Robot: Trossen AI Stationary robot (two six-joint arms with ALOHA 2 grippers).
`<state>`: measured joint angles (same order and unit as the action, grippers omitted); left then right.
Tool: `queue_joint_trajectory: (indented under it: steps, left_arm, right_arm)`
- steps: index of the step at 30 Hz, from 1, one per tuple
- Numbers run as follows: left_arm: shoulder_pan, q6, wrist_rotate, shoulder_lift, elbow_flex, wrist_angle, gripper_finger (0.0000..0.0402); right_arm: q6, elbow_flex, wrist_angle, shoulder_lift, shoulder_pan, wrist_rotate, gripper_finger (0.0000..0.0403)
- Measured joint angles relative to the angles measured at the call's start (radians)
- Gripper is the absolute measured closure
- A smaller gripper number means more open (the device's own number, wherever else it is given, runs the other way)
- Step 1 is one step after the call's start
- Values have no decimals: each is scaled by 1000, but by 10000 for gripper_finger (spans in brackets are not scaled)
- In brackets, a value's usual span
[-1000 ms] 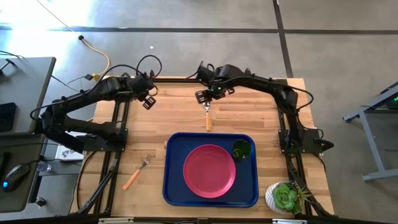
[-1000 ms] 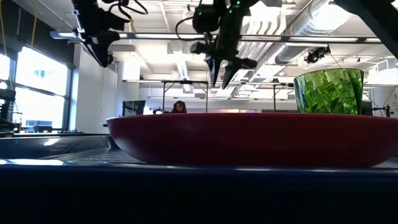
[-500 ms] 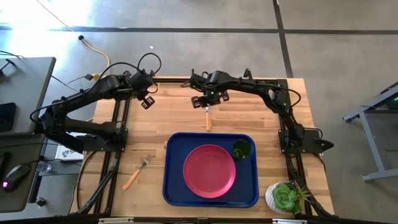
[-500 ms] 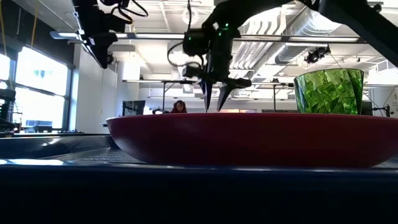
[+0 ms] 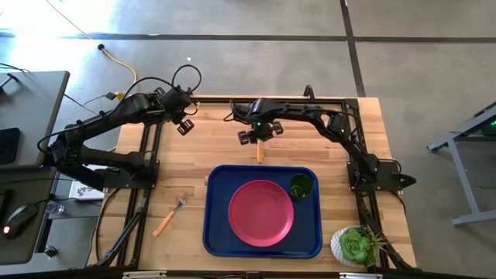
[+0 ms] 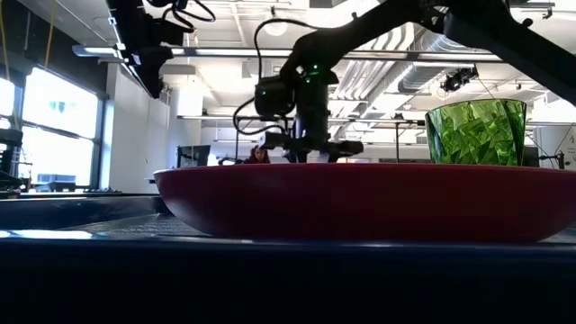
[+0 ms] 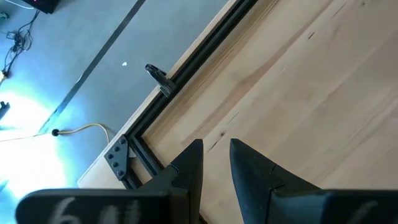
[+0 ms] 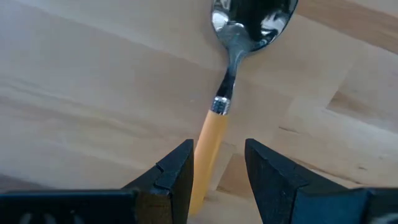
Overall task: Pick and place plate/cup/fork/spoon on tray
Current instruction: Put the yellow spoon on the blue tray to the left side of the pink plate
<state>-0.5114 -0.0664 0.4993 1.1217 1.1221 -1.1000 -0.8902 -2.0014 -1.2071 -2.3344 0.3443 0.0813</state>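
Observation:
The spoon lies flat on the wooden table, just beyond the tray's far rim, and its orange handle also shows in the high view. My right gripper is open and low over it, with one finger on each side of the handle. It also shows in the high view. The pink-red plate and the green cup sit in the blue tray. The fork lies on the table left of the tray. My left gripper waits at the far left, a narrow gap between its fingers, empty. My right gripper comes from above, pointing down, with its fingers across the spoon's handle near the handle's middle. One finger stands right beside the handle. I cannot tell whether it touches. The spoon lies flat on the table.
A succulent in a white pot stands at the near right corner. Black frame rails run along the table's left, far and right sides. In the low view the plate's rim hides the right gripper's fingertips.
My right gripper has come down from well above the table and moved slightly toward the near edge, and now stands low over the spoon's handle. The spoon has stayed where it was.

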Motion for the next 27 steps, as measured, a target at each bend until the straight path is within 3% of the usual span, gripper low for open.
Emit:
queue_joint_trajectory:
  steps: [27]
  left_arm:
    - [0, 20, 0, 0, 0, -1, 330]
  right_arm:
    - [-10, 117, 165, -5, 0, -24, 271]
